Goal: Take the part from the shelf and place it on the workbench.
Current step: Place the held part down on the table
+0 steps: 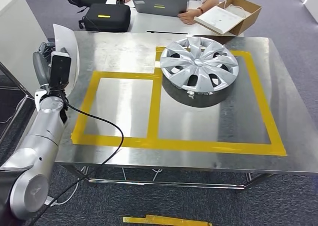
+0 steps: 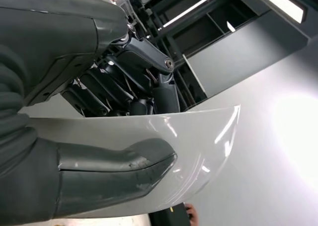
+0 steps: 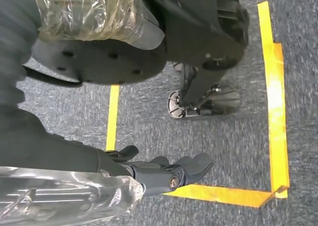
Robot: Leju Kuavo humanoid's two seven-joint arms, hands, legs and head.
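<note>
The part is a glossy white curved panel (image 1: 69,43). My left hand (image 1: 45,64) holds it upright above the left edge of the steel workbench (image 1: 123,52). In the left wrist view the grey thumb (image 2: 112,166) presses one face of the panel (image 2: 202,136) and the dark fingers (image 2: 150,82) lie behind it. My right hand (image 3: 169,174) hangs low over grey carpet, its fingers stretched out with nothing in them.
Yellow tape (image 1: 153,107) marks two rectangles on the bench; a silver hubcap (image 1: 198,64) lies in the right one and the left one is bare. Beyond stands a table with a laptop (image 1: 157,2), a black case (image 1: 105,16), a cardboard box (image 1: 234,12) and a seated person (image 1: 191,15).
</note>
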